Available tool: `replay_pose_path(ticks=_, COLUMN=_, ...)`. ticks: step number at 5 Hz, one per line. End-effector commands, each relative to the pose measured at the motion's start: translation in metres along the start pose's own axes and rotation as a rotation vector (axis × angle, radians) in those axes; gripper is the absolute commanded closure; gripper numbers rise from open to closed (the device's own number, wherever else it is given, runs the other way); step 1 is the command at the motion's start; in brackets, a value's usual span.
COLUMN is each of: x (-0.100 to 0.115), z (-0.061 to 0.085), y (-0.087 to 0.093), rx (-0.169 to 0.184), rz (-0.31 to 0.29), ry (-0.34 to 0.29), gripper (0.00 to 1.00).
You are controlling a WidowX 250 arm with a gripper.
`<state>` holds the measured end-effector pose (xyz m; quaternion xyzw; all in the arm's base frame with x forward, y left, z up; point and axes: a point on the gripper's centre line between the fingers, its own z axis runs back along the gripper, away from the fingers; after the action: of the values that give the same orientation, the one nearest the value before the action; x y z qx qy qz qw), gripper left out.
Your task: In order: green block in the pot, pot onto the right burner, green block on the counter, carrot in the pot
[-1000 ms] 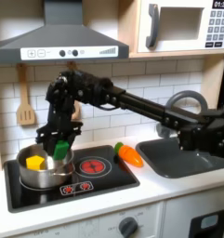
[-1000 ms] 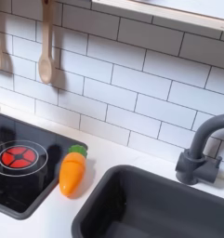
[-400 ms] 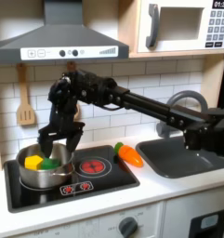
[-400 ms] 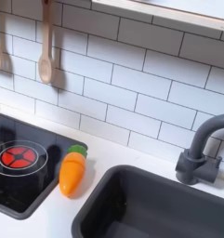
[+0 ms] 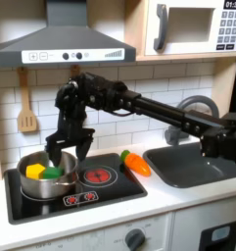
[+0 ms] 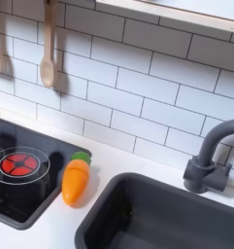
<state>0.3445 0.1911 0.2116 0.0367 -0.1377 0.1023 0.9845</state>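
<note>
First exterior view, green block half-hidden in pot

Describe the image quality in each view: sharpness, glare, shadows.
First exterior view: soft and low in detail overall; the gripper is open above the pot, whose steel shows pale reflections. Second exterior view: sharper; the carrot is crisp, the glossy black cooktop mirrors the tiles, and the faucet casts only faint shadow.
</note>
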Motion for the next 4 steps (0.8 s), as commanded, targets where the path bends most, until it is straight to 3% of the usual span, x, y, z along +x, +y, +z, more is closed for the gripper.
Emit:
replay_pose_path(ticks=1, x=-0.003, z=-0.014, y=-0.022, rx=-0.059, rz=-0.042, ry=0.039, gripper=0.00)
replay_pose_path(ticks=2, x=0.006, z=-0.015, y=-0.036, rx=-0.072, rz=-0.082, ry=0.036, gripper=0.00)
replay_pose_path(ticks=4, x=0.017, z=-0.022, y=-0.039, rx=-0.071, rz=-0.085, ry=0.039, gripper=0.00)
